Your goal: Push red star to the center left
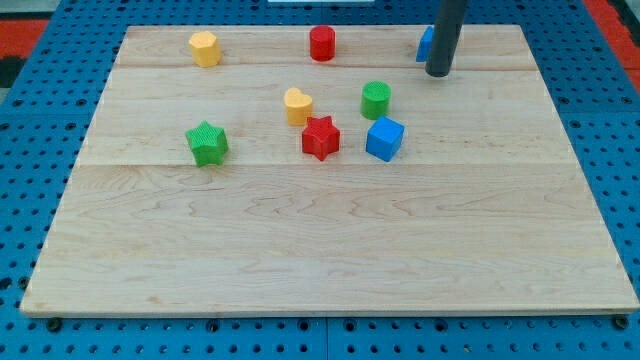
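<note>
The red star (321,137) lies near the middle of the wooden board (330,260), a little above centre. My tip (438,73) is at the view's upper right, well to the right of and above the star, not touching it. A blue block (425,44) sits just behind the rod, mostly hidden by it. A yellow heart (297,105) is just up and left of the star. A blue cube (384,138) is just to its right. A green cylinder (376,99) stands up and right of it.
A green star (207,143) lies at the centre left of the board. A yellow hexagonal block (204,48) is at the top left and a red cylinder (322,43) at the top centre. Blue pegboard surrounds the board.
</note>
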Available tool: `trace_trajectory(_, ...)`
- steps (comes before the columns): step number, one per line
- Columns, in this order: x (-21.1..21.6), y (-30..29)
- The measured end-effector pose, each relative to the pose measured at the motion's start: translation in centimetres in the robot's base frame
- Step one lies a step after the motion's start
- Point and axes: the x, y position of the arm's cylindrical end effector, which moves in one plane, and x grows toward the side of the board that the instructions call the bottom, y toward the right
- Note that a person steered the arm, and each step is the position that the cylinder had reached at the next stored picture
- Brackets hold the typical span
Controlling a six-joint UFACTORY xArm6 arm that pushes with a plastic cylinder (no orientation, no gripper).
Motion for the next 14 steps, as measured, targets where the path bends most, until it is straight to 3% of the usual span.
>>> trace_trajectory(2,1.9,-1.6)
trace_trajectory(5,2.6,-12.5)
trace_trajectory(9,16.7,-12.5)
trace_trajectory(10,17.3,-17.3)
trace_trajectory(11,12.7,-20.2)
trace_trajectory(13,11.2,-16.3)
trace_trajectory(14,9.3,-18.1)
